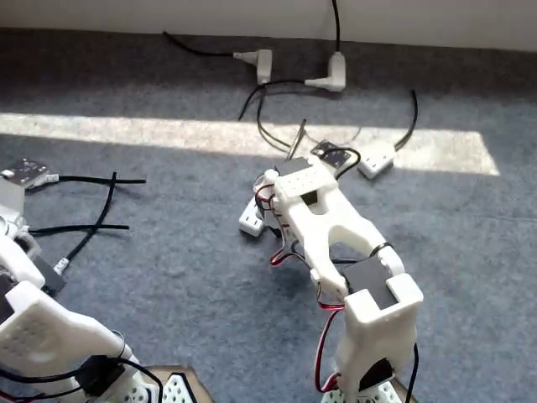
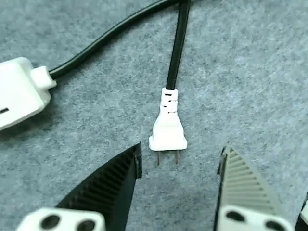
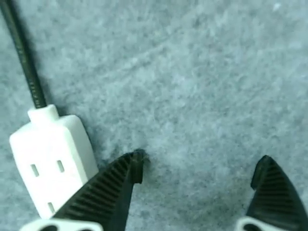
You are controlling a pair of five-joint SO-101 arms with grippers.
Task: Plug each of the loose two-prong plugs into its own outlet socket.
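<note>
Hovers with the left claw (image 2: pixel 182 156) released over a white two-prong plug (image 2: pixel 168 131), flat on the grey carpet (image 2: pixel 264 72), prongs pointing toward the gap between the jaws, a white outlet block (image 2: pixel 19 98) nearby. Hangs with the right claw (image 3: pixel 201 166) likewise released, one black finger (image 3: pixel 120 185) just beside a white outlet socket (image 3: pixel 50 159) on its black cord (image 3: pixel 21 53).

We get a bright sun strip (image 1: pixel 168 134) across the grey carpet (image 1: pixel 168 277), near glare. Elsewhere the light is even and diffuse. Soft shadow under the right arm (image 1: pixel 336 222), faint ones beside the plug (image 2: pixel 168 132).
</note>
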